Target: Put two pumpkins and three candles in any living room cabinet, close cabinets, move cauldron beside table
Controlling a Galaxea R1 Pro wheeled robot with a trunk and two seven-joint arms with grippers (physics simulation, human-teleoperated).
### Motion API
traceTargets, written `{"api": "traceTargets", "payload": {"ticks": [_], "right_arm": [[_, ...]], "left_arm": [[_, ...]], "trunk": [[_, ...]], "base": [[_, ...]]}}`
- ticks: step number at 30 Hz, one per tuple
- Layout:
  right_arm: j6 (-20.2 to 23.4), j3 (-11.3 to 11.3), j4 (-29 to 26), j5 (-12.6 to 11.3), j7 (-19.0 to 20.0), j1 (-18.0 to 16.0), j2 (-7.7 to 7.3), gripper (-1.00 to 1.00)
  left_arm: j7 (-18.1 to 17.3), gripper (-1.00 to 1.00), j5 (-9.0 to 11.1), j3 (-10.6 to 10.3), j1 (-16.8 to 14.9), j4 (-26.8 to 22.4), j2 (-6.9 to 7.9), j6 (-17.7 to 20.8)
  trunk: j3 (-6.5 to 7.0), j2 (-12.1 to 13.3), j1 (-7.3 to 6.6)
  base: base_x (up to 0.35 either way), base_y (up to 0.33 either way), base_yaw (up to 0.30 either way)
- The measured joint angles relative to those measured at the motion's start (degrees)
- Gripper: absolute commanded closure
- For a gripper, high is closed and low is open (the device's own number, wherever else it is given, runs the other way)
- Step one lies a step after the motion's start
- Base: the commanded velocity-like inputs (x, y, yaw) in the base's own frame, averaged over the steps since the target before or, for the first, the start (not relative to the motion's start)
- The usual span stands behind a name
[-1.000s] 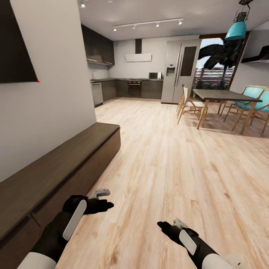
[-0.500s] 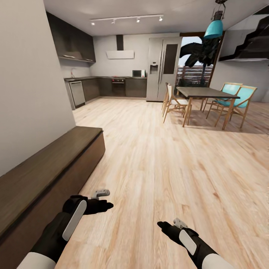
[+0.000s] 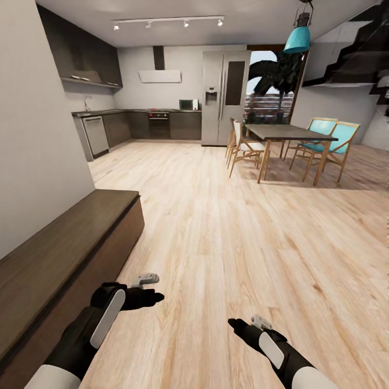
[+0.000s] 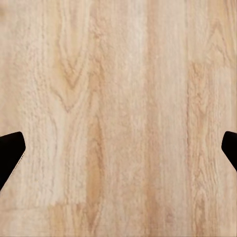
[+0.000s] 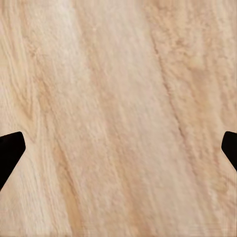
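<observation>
My left gripper [image 3: 148,289] hovers low over the wood floor [image 3: 232,243], just beside the cabinet [image 3: 65,254]. In my left wrist view its fingertips [image 4: 11,153] sit at opposite edges with bare planks between them, so the jaws are spread wide and hold nothing. My right gripper [image 3: 243,327] hangs over the floor too, well apart from the left; its fingertips [image 5: 10,150] also stand far apart around nothing but boards.

The cabinet, long, low and dark brown, runs along the pale wall [image 3: 38,135] on my left, its fronts flush and shut as far as I can see.

Farther off, a dining table [image 3: 289,132] stands with wooden chairs [image 3: 243,148] and teal ones [image 3: 332,138]. Beyond it are the steel fridge [image 3: 224,97], dark kitchen units [image 3: 162,124] and a teal hanging lamp [image 3: 297,39].
</observation>
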Motion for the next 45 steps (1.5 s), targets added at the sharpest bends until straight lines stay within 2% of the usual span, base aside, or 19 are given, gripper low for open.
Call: {"api": "traceTargets", "payload": {"ticks": [32, 45], "right_arm": [[0.0, -0.01, 0.0, 0.02, -0.09, 0.0, 0.03, -1.0], [-0.01, -0.01, 0.02, 0.08, -0.09, -0.01, 0.03, -1.0]], "left_arm": [[0.0, -1.0, 0.0, -0.09, 0.0, -0.09, 0.0, -0.01], [0.0, -1.0, 0.01, -0.15, 0.01, -0.1, 0.01, 0.0]], "trunk": [[-0.37, 0.0, 0.0], [-0.43, 0.0, 0.0]], "base": [[0.341, 0.003, -0.098], [0.342, 0.0, -0.012]]}}
